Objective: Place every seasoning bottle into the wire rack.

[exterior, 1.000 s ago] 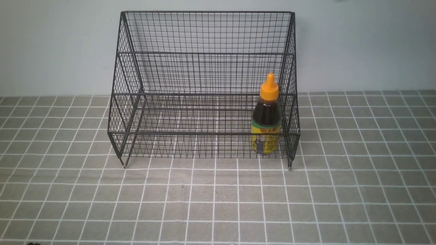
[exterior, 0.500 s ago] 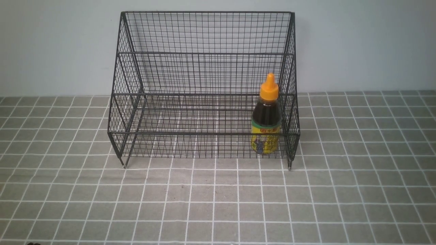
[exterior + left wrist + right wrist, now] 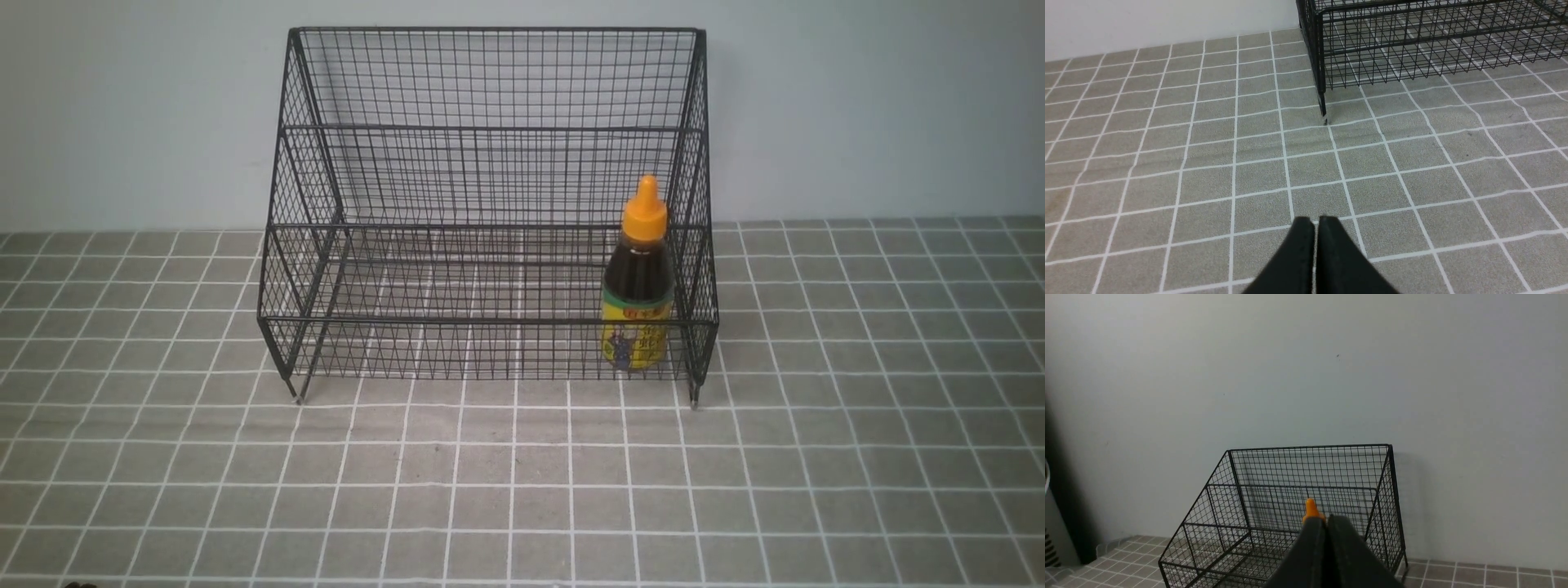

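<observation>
Nothing moved, bottle [image 3: 638,282] in rack [image 3: 490,321], body hidden behind R pincer [image 3: 1326,519]

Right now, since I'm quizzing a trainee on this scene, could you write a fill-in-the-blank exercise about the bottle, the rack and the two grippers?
1. The small clear seasoning bottle of dark liquid has a pointed cap coloured ____.
2. It stands upright inside the black wire-mesh rack, at the lower tier's ____ end.
3. The left gripper and the right gripper each have their jaws ____.

Missing words: orange; right; shut.
</observation>
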Available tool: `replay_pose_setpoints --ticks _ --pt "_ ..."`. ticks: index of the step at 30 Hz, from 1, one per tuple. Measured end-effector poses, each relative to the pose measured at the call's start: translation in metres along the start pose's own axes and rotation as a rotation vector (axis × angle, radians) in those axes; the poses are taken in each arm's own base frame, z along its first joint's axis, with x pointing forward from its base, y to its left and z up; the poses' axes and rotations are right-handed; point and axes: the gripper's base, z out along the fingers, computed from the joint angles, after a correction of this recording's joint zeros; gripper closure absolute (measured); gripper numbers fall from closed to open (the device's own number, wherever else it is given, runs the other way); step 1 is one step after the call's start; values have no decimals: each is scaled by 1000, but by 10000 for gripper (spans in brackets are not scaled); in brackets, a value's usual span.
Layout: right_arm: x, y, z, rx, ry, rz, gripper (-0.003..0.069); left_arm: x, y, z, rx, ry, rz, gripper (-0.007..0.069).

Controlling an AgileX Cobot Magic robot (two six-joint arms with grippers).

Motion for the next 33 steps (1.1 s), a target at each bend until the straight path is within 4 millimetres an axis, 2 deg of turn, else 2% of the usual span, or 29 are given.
replay_pose_setpoints --ticks 8,13,15,19,20,21,25,28,33 --pt "1 0 1 5 10 -6 672 0 0 0 0 0 0 631" --pt "12 -2 7 9 24 -53 672 0 0 0 0 0 0 631" --pt "23 -4 12 39 26 -97 672 0 0 0 0 0 0 631" --pt "68 -19 26 217 81 -139 672 0 0 0 0 0 0 631" --pt "70 -20 27 233 85 -141 672 0 0 0 0 0 0 631" --pt "89 -27 29 292 128 -152 672 0 0 0 0 0 0 631" --pt "136 -44 30 395 259 -150 672 0 0 0 0 0 0 631" --pt "150 -48 29 421 295 -139 672 0 0 0 0 0 0 631" --pt "150 -48 29 421 294 -138 672 0 0 0 0 0 0 631"
